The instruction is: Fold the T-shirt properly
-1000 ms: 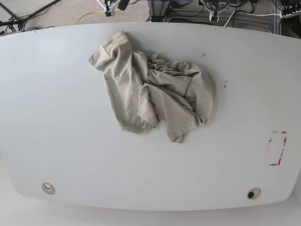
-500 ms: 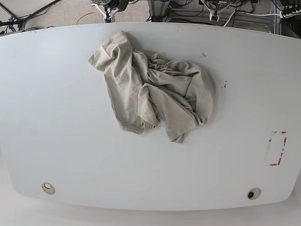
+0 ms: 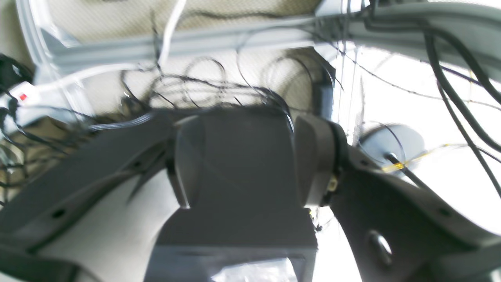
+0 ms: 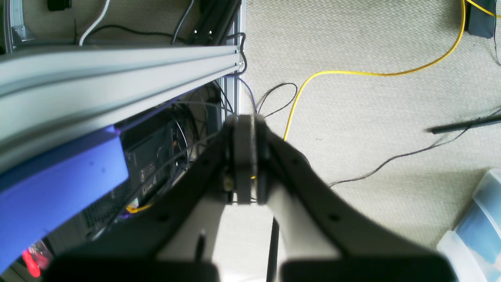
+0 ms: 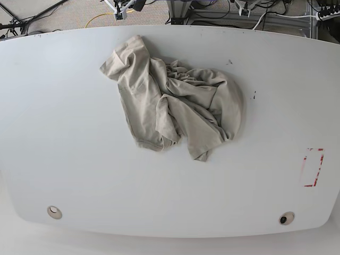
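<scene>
1. The T-shirt (image 5: pixel 172 103) lies crumpled mid-surface (image 5: pixel 79 159), untouched, so folding has not begun.
2. Left gripper (image 3: pixel 238 156) spread and empty; right gripper (image 4: pixel 244 156) clenched on nothing, both parked beyond the far edge.

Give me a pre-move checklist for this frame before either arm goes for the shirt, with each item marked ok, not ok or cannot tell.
1. T-shirt on the table, whole garment in the base view: ok.
2. Shirt flat and ready to fold: not ok, it lies crumpled in a heap.
3. Collar and sleeves told apart: cannot tell, the folds hide them.
4. Left claw open for a grasp: ok, jaws apart and nothing between them.
5. Right claw open for a grasp: not ok, jaws shut and empty.
6. Arms over the table: not ok, both wrist views show floor and cables, no cloth.
</scene>
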Motion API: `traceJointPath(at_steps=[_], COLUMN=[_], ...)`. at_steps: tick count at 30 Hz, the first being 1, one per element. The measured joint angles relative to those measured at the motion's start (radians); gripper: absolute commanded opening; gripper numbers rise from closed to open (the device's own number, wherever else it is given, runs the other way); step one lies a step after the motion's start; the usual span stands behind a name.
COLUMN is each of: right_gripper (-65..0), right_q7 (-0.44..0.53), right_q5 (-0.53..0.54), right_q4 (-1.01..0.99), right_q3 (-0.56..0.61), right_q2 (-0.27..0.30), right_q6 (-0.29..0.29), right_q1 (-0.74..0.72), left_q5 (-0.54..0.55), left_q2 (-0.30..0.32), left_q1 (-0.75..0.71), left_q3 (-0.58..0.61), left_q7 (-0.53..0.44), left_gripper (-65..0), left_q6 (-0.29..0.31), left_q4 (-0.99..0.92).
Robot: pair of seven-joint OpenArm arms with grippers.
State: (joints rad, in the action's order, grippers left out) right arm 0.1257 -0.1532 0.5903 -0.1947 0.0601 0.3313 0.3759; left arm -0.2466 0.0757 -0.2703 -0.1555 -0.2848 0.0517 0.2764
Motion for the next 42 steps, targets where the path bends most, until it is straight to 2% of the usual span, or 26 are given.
traceJointPath(at_steps=[8, 23, 28, 31, 36, 39, 42], right_gripper=[-64.4, -64.4, -64.4, -64.4, -64.4, -64.4, -64.4], right_q7=[0.002, -0.007, -0.019, -0.064, -0.08, -0.076, -0.103], right_q5=[0.003, 0.002, 0.114, 0.193, 0.304, 0.335, 0.344], right_q4=[0.156, 0.56, 0.698, 0.789, 0.949, 1.046, 1.146], right_q3=[0.003, 0.005, 0.005, 0.005, 0.004, -0.001, -0.001], right_q2=[-0.021, -0.037, -0.034, -0.029, 0.002, 0.004, -0.001], right_q6=[0.002, 0.008, 0.005, 0.006, 0.046, 0.047, 0.05], right_q1=[0.109, 0.396, 0.511, 0.57, 0.683, 0.748, 0.803], left_q5=[0.0, 0.0, 0.0, 0.0, 0.0, 0.001, 0.068], left_q2=[-0.001, 0.0, 0.002, 0.004, 0.008, 0.008, 0.006], left_q1=[-0.123, -0.524, -0.64, -0.703, -0.824, -0.886, -0.943], left_q3=[0.0, 0.0, 0.0, 0.0, 0.0, 0.0, -0.019], left_q7=[-0.013, 0.001, 0.004, 0.005, 0.008, 0.0, 0.004], left_gripper=[-32.4, -32.4, -32.4, -32.2, -32.2, -32.1, -31.9], left_q6=[0.0, 0.001, 0.001, 0.0, 0.0, 0.001, 0.003], left_q4=[0.192, 0.735, 0.907, 1.024, 1.22, 1.324, 1.417])
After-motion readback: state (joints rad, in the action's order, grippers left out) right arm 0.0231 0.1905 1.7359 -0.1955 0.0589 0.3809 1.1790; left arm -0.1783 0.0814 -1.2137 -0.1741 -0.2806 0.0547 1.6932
